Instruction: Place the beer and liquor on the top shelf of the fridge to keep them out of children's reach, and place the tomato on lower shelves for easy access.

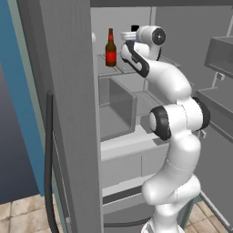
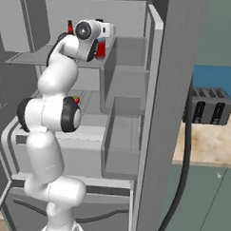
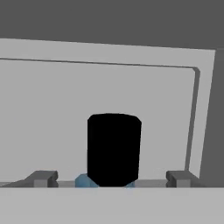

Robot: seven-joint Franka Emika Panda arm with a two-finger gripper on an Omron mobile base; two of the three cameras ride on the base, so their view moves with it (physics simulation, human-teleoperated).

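Observation:
In the hand view my gripper point(image 3: 111, 178) is open, its fingertips point(image 3: 41, 178) standing wide on either side of the liquor's black cap point(image 3: 113, 148), with a sliver of blue glass beneath. In the right base view the liquor point(image 2: 100, 49) shows its red lower part on the top shelf point(image 2: 29, 59), right by my hand. The beer point(image 1: 110, 48) stands upright on the top shelf point(image 1: 123, 68), left of my wrist. The tomato point(image 2: 76, 100) peeks out beside my elbow on a lower shelf. The fridge point(image 1: 68, 113) is open.
The open fridge door point(image 2: 171, 91) with its dark handle stands close on the right, and its door bins point(image 2: 121, 146) jut toward my arm. A clear bin point(image 1: 120, 107) sits under the top shelf. A toaster point(image 2: 208, 106) rests on the counter beyond the door.

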